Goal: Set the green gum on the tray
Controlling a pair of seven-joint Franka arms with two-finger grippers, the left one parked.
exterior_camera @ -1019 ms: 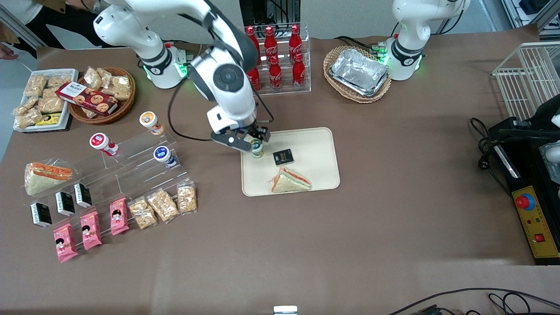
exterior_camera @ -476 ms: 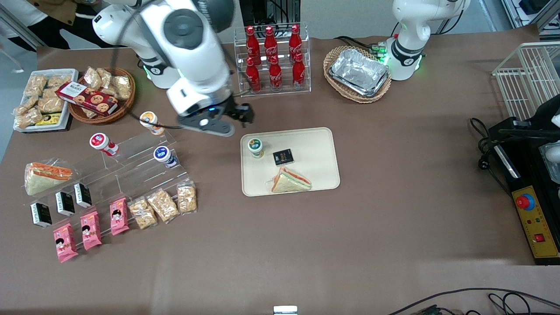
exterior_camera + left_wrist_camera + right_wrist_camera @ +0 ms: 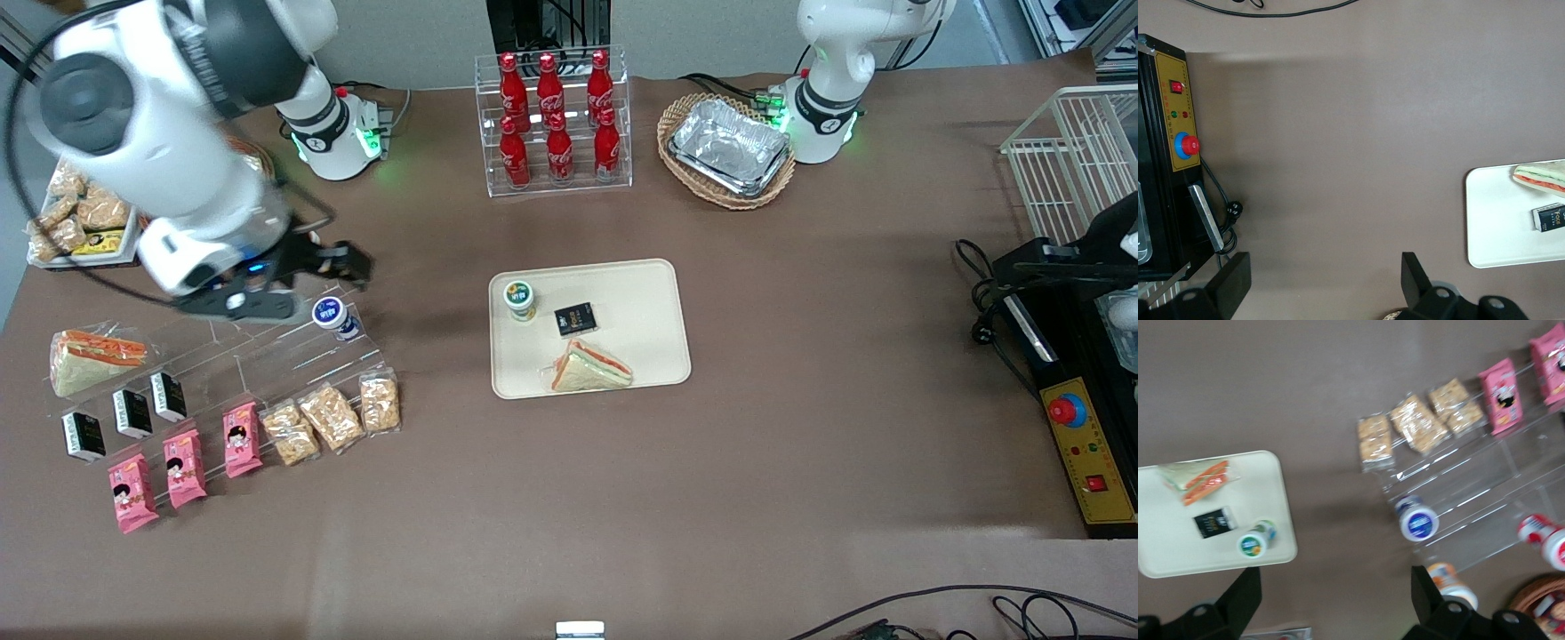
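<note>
The green gum (image 3: 519, 299), a small white canister with a green-rimmed lid, stands upright on the cream tray (image 3: 645, 289), near the corner closest to the working arm's end. The right wrist view shows the green gum (image 3: 1253, 544) on the same corner of the tray (image 3: 1165, 550). My gripper (image 3: 342, 262) hangs well away from the tray toward the working arm's end, above the clear stepped stand (image 3: 267, 347). The gripper (image 3: 1336, 587) is open, its fingers (image 3: 1245, 593) wide apart with nothing between them.
A wrapped sandwich (image 3: 591, 366) and a small black box (image 3: 575, 318) share the tray. A blue-lidded canister (image 3: 333, 316) sits on the stand just under my gripper, with snack packets (image 3: 329, 416) in front. A cola bottle rack (image 3: 553, 124) and foil trays in a basket (image 3: 729, 147) stand farther back.
My gripper let go of the green gum, rose, and swung away from the tray toward the working arm's end. The gum stays standing on the tray.
</note>
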